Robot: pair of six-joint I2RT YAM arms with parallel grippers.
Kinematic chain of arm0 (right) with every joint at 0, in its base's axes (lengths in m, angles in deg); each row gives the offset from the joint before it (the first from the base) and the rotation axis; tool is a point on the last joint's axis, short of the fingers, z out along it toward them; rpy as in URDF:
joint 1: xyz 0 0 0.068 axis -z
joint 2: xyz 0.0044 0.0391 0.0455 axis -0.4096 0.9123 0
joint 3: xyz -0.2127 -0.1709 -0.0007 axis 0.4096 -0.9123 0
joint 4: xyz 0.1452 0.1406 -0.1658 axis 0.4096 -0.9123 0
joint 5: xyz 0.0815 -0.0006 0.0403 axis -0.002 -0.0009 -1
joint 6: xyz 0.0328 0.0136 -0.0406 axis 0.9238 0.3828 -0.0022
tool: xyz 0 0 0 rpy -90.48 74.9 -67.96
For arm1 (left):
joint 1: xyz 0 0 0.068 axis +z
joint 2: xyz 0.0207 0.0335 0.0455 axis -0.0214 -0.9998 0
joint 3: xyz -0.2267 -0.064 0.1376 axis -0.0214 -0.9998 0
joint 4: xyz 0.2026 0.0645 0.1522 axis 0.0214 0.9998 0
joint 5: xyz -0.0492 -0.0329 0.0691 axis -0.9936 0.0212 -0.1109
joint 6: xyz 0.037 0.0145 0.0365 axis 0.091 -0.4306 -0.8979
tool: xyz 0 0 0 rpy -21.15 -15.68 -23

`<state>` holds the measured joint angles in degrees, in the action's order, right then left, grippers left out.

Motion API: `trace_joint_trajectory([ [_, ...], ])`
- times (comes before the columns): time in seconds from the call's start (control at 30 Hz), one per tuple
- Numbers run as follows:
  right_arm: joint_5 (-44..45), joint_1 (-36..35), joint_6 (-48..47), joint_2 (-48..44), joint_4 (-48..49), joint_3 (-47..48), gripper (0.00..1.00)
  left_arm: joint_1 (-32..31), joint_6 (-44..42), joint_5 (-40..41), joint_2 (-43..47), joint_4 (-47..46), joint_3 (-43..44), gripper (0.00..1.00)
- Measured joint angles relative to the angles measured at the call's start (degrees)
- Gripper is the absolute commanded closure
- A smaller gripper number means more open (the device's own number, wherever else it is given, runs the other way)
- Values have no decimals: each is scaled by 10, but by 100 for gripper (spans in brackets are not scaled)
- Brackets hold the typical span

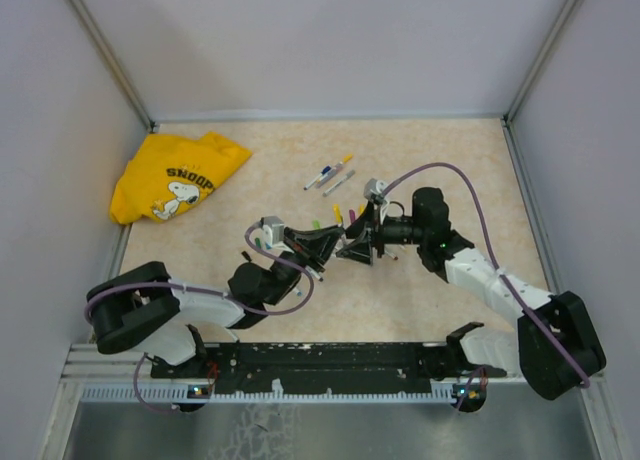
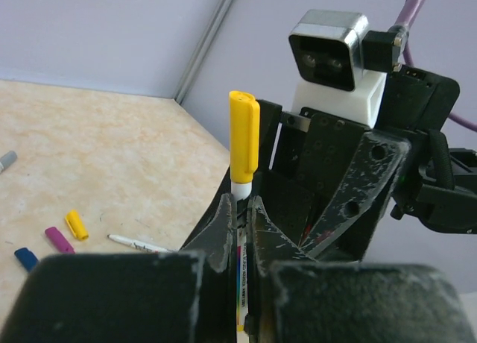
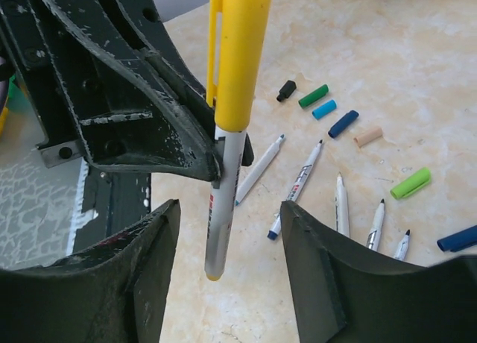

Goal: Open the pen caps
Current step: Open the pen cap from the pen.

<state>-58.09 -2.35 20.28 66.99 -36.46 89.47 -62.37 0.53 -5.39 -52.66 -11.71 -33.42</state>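
Note:
My left gripper [image 2: 240,209] is shut on a grey-white pen barrel [image 2: 240,279], held upright, its yellow cap [image 2: 244,134] still on above the fingertips. In the right wrist view the same yellow cap [image 3: 240,52] points up and the barrel's tail [image 3: 220,224] hangs between the jaws of my right gripper [image 3: 229,209], which stands open with a gap on both sides. The two grippers meet at mid-table, left gripper [image 1: 318,246] facing right gripper [image 1: 358,246]. Loose pen caps lie on the table: black [image 3: 286,90], green [image 3: 313,95], dark blue [image 3: 343,124], lime [image 3: 411,183].
Several uncapped pens [image 3: 298,186] lie below the grippers. More caps, yellow [image 2: 76,224], purple [image 2: 59,239] and blue [image 2: 26,259], lie just behind the grippers. Capped pens [image 1: 330,173] lie farther back. A yellow Snoopy shirt [image 1: 180,175] is crumpled at the back left. Walls enclose three sides.

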Motion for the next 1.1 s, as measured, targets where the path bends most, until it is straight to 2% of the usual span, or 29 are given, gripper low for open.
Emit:
trace_joint_trajectory([
  [0.1,8,-4,1,0,1,0,72,-3,-2,0,-2,-6,5,100],
  [0.13,8,-5,1,0,2,0,88,-3,-2,0,-2,-7,5,100],
  [0.17,8,-5,1,0,2,0,100,-4,-3,0,-2,-7,5,97],
  [0.33,5,-6,4,0,-1,0,100,-4,-8,2,-6,-14,5,55],
  [0.47,6,-7,-12,0,-21,3,100,-4,-8,5,-1,-15,-3,34],
  [0.53,11,-7,-25,0,-42,9,100,-4,-8,14,18,-12,-18,28],
  [0.67,19,-7,-51,0,-77,26,100,-4,-6,30,83,40,-22,26],
  [0.87,25,-7,-73,0,-109,35,100,-2,26,61,140,260,86,30],
  [1.0,26,-7,-82,0,-122,35,100,-2,43,73,138,347,115,35],
  [1.1,26,-7,-86,0,-125,35,100,-2,51,80,128,396,127,45],
])
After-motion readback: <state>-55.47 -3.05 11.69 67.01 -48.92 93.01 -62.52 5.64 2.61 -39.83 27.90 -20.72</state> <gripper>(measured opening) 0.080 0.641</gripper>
